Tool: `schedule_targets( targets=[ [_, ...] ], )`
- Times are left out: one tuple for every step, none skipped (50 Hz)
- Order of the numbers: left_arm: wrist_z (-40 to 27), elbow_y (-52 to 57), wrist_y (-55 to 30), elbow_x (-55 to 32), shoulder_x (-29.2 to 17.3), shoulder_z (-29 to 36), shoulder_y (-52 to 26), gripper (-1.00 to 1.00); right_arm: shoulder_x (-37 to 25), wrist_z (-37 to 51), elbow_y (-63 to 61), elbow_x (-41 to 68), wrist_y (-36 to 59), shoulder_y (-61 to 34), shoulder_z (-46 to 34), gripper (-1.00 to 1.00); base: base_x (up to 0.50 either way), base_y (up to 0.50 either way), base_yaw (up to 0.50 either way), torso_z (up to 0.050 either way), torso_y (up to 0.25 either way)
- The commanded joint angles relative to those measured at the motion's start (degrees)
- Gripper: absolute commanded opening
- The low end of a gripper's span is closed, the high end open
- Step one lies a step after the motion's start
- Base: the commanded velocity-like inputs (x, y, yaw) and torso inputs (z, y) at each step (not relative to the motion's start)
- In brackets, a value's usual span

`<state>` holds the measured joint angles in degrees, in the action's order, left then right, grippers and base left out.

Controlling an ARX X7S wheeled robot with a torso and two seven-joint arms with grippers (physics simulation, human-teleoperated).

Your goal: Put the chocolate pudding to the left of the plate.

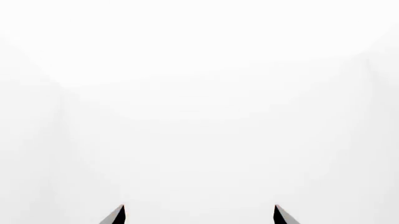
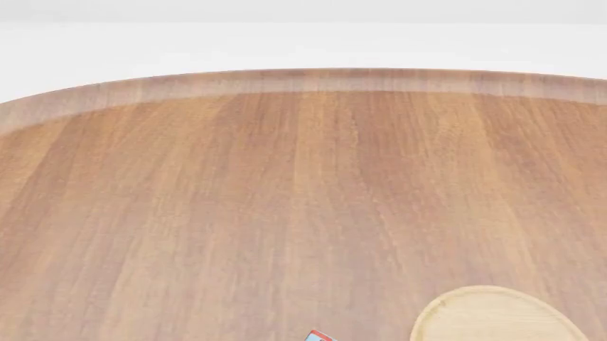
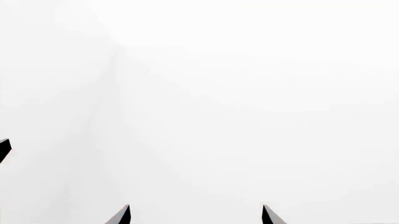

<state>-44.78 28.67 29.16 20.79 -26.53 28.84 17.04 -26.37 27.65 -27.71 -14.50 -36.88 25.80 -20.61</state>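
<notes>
In the head view only a light-blue and red corner of the chocolate pudding [image 2: 320,336] shows at the bottom edge. The light-tan wooden plate [image 2: 493,316] lies to its right, cut off by the bottom edge. Neither arm shows in the head view. My left gripper [image 1: 199,213] is open, its two dark fingertips [image 1: 117,215] wide apart over blank white. My right gripper [image 3: 196,214] is open too, fingertips [image 3: 123,215] apart, with nothing between them. Neither wrist view shows the pudding or the plate.
The round brown wooden table [image 2: 237,199] fills the head view, with its curved far edge [image 2: 303,79] against a white floor and wall. A small dark shape [image 3: 3,149] sits at the edge of the right wrist view.
</notes>
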Motion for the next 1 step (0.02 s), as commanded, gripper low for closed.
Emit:
schedule_targets(
  targets=[
    [-1.61, -0.65, 1.95, 1.67, 0.0, -0.07, 0.01, 1.0, -0.23, 1.46, 1.25, 0.24, -2.87, 0.18, -0.94, 1.0, 0.0, 0.0, 0.0, 0.0, 0.0]
  ],
)
